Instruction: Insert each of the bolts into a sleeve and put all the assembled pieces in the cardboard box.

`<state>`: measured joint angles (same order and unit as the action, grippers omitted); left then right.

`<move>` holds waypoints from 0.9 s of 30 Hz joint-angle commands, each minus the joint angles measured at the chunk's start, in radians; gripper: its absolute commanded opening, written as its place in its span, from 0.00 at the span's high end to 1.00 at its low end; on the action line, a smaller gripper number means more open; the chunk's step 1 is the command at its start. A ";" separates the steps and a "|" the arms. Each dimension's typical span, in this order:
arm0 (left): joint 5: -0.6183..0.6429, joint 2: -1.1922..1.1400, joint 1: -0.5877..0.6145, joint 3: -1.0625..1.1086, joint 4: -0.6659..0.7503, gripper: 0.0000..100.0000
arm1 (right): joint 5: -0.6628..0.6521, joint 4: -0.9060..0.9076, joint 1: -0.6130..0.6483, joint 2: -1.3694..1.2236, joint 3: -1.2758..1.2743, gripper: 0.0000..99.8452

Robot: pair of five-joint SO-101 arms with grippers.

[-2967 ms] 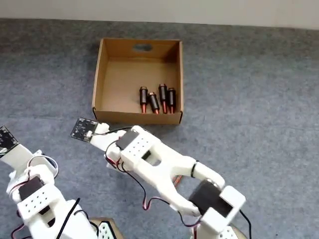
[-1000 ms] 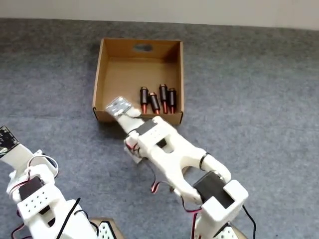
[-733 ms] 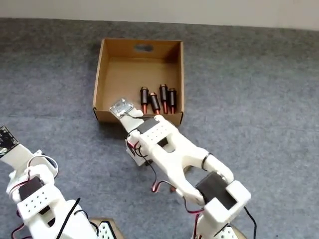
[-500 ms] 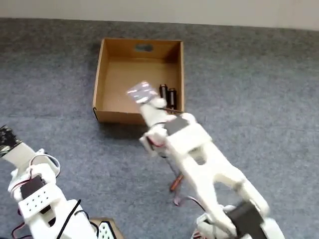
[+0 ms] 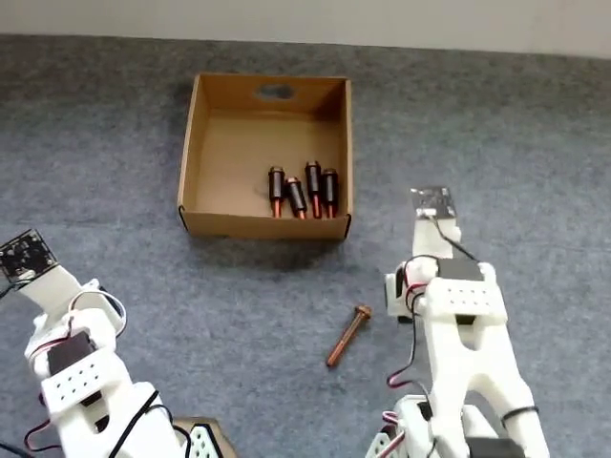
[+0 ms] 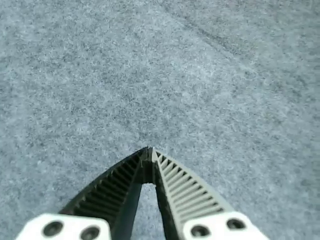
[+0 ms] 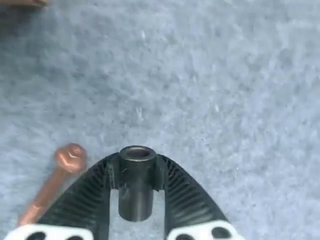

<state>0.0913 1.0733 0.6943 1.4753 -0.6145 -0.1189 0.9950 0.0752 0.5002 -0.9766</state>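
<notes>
the right gripper (image 7: pixel 136 161) is clamped on a short black cylindrical sleeve (image 7: pixel 136 192). the sleeve sits between the two ribbed black fingers (image 7: pixel 90 200), with its open end toward their tips. just beside this gripper, at one side, a copper-coloured metal bolt with a round head (image 7: pixel 52 182) lies flat on the grey carpet (image 7: pixel 225 90), not inside the sleeve. in the high view the bolt (image 5: pixel 347 336) lies near the right arm (image 5: pixel 458 305), on the side of the left arm. the brown cardboard box (image 5: pixel 188 153) is farther off, beyond the bolt. four assembled black-and-copper pieces (image 5: pixel 302 193) lie inside it, side by side. the left gripper (image 6: pixel 149 154) has its fingers together with nothing between them, over the carpet.
</notes>
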 commanded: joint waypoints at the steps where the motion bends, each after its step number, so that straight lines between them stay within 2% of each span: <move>1: 0.002 0.015 -0.010 -0.039 0.008 0.98 | -0.002 -0.010 -0.007 -0.065 0.005 0.97; 5: 0.002 0.015 -0.008 -0.039 0.008 0.98 | -0.002 -0.008 -0.001 -0.097 -0.001 0.90; 23: 0.002 0.015 -0.010 -0.039 0.008 0.98 | -0.058 -0.016 -0.002 -0.105 -0.048 0.90; 27: 0.002 0.015 -0.010 -0.039 0.008 0.98 | -0.054 -0.071 0.002 -0.107 -0.051 0.90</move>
<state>0.0913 1.0733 0.6928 1.4753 -0.6145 -0.1665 0.9613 0.0783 0.3959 -1.0288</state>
